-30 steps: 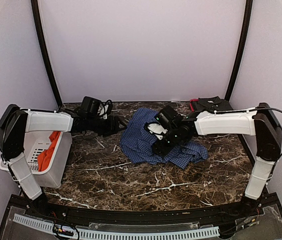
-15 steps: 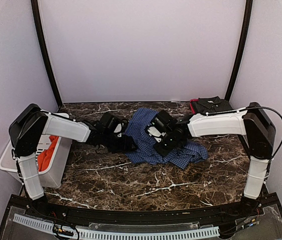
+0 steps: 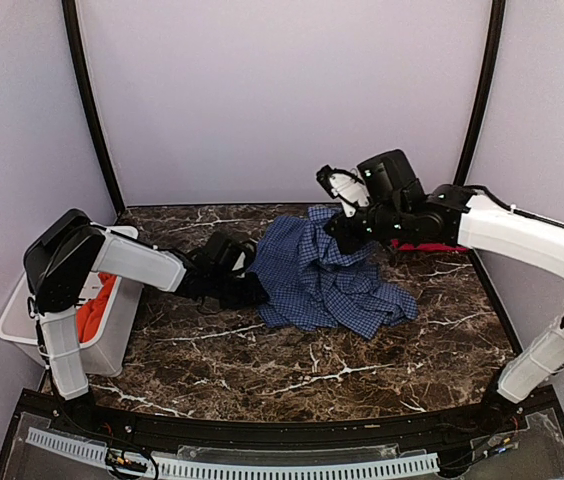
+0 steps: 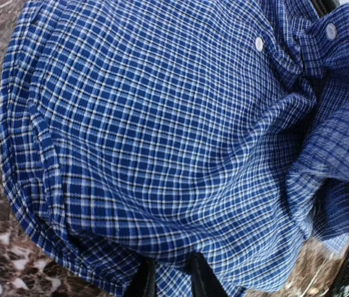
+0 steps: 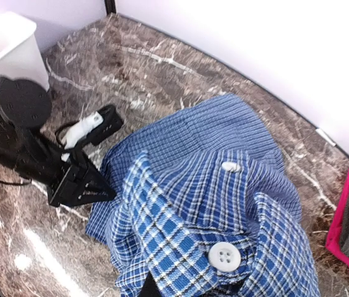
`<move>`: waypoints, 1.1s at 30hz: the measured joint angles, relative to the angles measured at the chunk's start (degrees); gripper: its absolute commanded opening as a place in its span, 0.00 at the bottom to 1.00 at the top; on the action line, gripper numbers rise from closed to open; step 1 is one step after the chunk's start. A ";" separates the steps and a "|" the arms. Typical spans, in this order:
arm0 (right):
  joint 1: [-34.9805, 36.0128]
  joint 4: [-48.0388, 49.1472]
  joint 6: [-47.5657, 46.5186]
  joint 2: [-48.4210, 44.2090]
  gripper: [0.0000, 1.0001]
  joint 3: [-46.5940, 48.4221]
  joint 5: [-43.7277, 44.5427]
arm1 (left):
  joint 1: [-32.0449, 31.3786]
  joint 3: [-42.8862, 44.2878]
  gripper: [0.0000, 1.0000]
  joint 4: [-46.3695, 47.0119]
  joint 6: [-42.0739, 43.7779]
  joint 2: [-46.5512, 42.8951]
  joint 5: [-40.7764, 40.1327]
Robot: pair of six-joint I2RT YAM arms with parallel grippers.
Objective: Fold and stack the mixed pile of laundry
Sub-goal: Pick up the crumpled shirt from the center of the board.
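The blue-and-white checked shirt (image 3: 327,285) lies crumpled mid-table, its top part pulled up off the marble. My right gripper (image 3: 347,226) hangs above the back of the table, shut on that raised part. In the right wrist view the bunched button placket (image 5: 224,255) covers the jaws, and only one dark finger (image 5: 150,288) shows. My left gripper (image 3: 252,291) lies low at the shirt's left edge. In its own view, its two dark fingers (image 4: 142,281) stand close together with the shirt's hem (image 4: 173,278) between them. The orange-red shirt (image 3: 93,308) sits in the basket.
The white slotted basket (image 3: 117,335) stands at the table's left edge. A dark folded item on a pink-red base (image 3: 432,243) lies at the back right, partly behind my right arm. Black frame posts rise at both back corners.
My right gripper shut on the checked shirt and rose toward the back, lifting part of it. My left arm swung right to the shirt's left edge and its jaws narrowed on the hem.
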 measured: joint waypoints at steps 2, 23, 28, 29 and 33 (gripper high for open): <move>-1.66 0.55 0.13 -3.67 0.00 0.02 -0.35 | 0.00 -0.33 0.00 -0.02 0.61 -0.48 -0.96; -6.23 -2.29 -3.43 -30.91 0.00 11.15 6.75 | 0.04 10.05 0.27 -14.29 25.24 -47.43 -18.12; -6.23 -3.87 -2.56 -32.24 0.00 11.13 6.78 | -0.92 5.14 0.88 -10.01 25.27 -46.99 -10.93; -6.23 -4.20 -2.27 -31.61 0.00 11.10 6.82 | -2.10 1.40 0.93 -7.08 25.00 -45.83 -10.05; -6.23 -5.14 -1.90 -27.02 0.00 11.67 7.96 | -12.11 -13.53 0.99 4.11 27.52 -36.85 -12.31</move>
